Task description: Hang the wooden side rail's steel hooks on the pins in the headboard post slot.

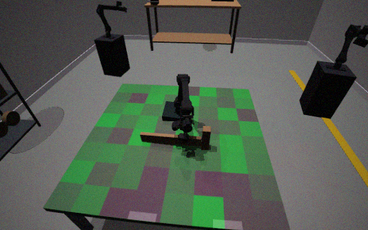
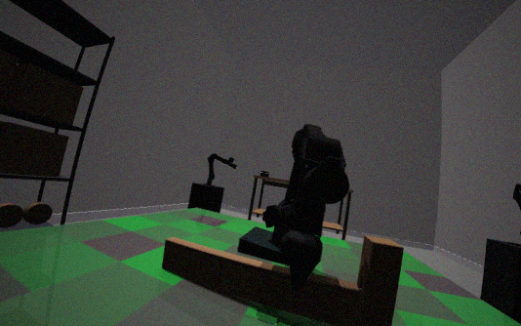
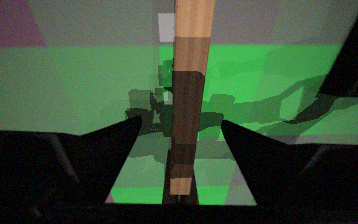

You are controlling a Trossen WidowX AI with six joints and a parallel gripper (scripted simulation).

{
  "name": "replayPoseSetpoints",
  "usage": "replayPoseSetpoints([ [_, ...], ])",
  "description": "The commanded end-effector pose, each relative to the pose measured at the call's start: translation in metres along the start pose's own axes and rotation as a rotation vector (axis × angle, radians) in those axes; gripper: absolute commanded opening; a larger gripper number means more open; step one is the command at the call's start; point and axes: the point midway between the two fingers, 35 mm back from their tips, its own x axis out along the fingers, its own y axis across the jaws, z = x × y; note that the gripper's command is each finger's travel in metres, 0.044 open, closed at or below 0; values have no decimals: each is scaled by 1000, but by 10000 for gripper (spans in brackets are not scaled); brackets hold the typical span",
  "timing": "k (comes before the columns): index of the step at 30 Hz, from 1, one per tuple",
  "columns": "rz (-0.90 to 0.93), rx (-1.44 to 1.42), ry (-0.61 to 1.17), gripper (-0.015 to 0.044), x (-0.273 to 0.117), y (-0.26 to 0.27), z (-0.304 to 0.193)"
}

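The wooden side rail (image 1: 156, 138) (image 2: 201, 264) (image 3: 188, 95) runs from the left to the headboard post (image 1: 206, 138) (image 2: 382, 278). Its right end meets the upright post in the top and exterior views. Its far end looks to be down on the checkered table (image 1: 183, 203) (image 2: 89, 278). The hooks, the pins and the slot's inside are hidden or too dark to tell, so the seating cannot be seen. My gripper (image 1: 184, 136) (image 2: 299, 285) (image 3: 182, 121) is open and holds nothing. Its fingertips stand apart on both sides of the rail, near the post, with gaps to the wood in the wrist view.
The arm's dark base plate (image 1: 170, 111) (image 2: 260, 243) sits behind the rail. The post stands just right of the gripper in the top and exterior views. A shelf rack (image 2: 91, 104), a workbench (image 1: 191, 38) and two other arms on pedestals stand away from the table.
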Motion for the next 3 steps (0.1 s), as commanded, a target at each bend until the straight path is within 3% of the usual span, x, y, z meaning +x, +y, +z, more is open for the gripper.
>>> replayPoseSetpoints([
  [1, 0, 2, 0, 440, 0, 0, 0],
  [3, 0, 2, 0, 440, 0, 0, 0],
])
